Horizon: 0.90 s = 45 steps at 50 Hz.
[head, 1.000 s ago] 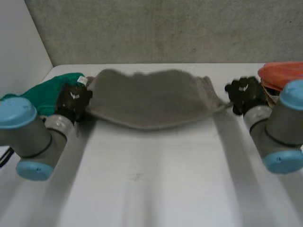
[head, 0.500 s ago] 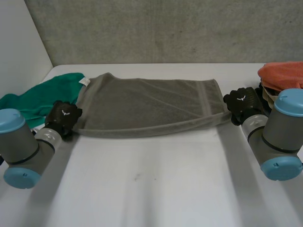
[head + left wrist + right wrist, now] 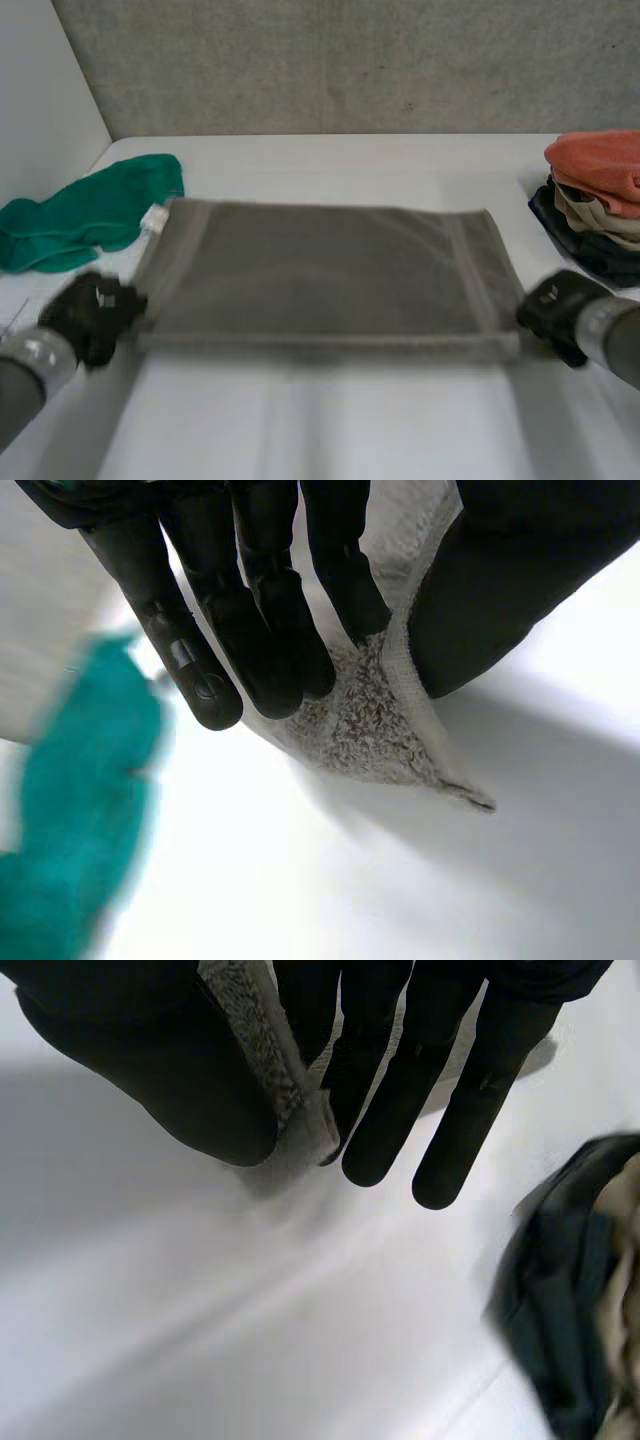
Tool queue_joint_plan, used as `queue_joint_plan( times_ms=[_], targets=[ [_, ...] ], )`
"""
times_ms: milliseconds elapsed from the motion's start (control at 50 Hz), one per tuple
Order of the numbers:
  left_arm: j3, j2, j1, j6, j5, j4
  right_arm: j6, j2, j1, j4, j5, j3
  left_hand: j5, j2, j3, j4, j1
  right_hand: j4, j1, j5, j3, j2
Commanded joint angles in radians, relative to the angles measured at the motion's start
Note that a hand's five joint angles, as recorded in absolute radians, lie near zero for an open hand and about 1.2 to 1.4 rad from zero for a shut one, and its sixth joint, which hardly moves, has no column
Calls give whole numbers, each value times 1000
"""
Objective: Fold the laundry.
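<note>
Grey towel (image 3: 320,270) stretches flat between left hand (image 3: 90,315) and right hand (image 3: 555,310), each pinching a near corner; no fold made yet, green cloth (image 3: 80,215) unfolded

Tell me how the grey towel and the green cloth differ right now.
The grey towel is stretched flat as a rectangle; the green cloth lies crumpled. The left hand and right hand pinch the grey towel's near corners; nothing holds the green cloth. Both are plain, unpatterned cloths.
</note>
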Motion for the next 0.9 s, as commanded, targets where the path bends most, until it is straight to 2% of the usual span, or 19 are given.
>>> queue_joint_plan(
  times_ms=[20,60,80,140,180,260,360,520,620,640,660,680,700,720,740,840,900],
  targets=[
    [5,-1,27,134,3,-155,-48,-66,-66,-29,-13,58,240,200,206,197,241,200,278,199,209,220],
    [27,-7,23,126,6,-85,-34,-63,-63,-72,-14,55,240,200,206,197,241,200,278,199,209,220],
    [50,-25,1,115,6,1,-3,-51,-57,-131,-14,47,240,200,206,197,241,200,278,199,209,220],
    [90,-79,-66,91,5,141,53,11,-38,-237,-9,24,240,200,206,197,241,200,278,199,209,220],
    [151,-148,-134,69,-3,271,99,81,-9,-331,-3,-16,240,200,206,197,241,200,278,199,209,220],
    [255,-283,-175,56,-11,414,141,173,28,-441,18,-90,240,200,206,197,241,200,278,199,209,220],
    [421,-456,-186,54,-21,457,140,294,37,-553,75,-214,240,200,206,197,241,200,278,199,209,220],
    [801,-741,-250,59,-139,451,133,480,42,-612,87,-428,240,200,206,197,241,200,278,199,209,220],
    [927,-835,-258,57,-172,448,118,554,49,-643,89,-530,240,200,206,197,241,200,278,199,209,220],
    [947,-849,-266,59,-173,448,112,566,52,-659,90,-542,136,96,102,93,137,-546,-468,-547,-537,-526],
    [952,-855,-270,60,-173,448,109,572,54,-669,92,-545,-237,-277,-272,-280,-236,-1022,-943,-1023,-1013,-1002],
    [953,-858,-276,60,-176,449,107,575,57,-679,89,-547,-671,-711,-705,-714,-670,-1022,-943,-1023,-1013,-1002],
    [953,-860,-282,60,-179,449,110,578,61,-689,87,-547,-981,-1022,-1016,-1025,-981,-1022,-943,-1023,-1013,-1002],
    [953,-861,-299,53,-181,452,126,575,71,-707,87,-545,-914,-955,-949,-958,-913,-1022,-943,-1023,-1013,-1002],
    [953,-861,-304,49,-183,454,130,569,77,-713,89,-545,-981,-1022,-1016,-1025,-981,-1022,-943,-1023,-1013,-1002],
    [924,-835,-327,22,-196,446,205,496,89,-710,92,-496,-981,-1022,-1016,-1025,-981,-1022,-943,-1023,-1013,-1002],
    [863,-747,-330,-16,-195,446,274,413,78,-686,80,-427,-981,-1022,-1016,-1025,-981,-1022,-943,-1023,-1013,-1002]
  ],
)
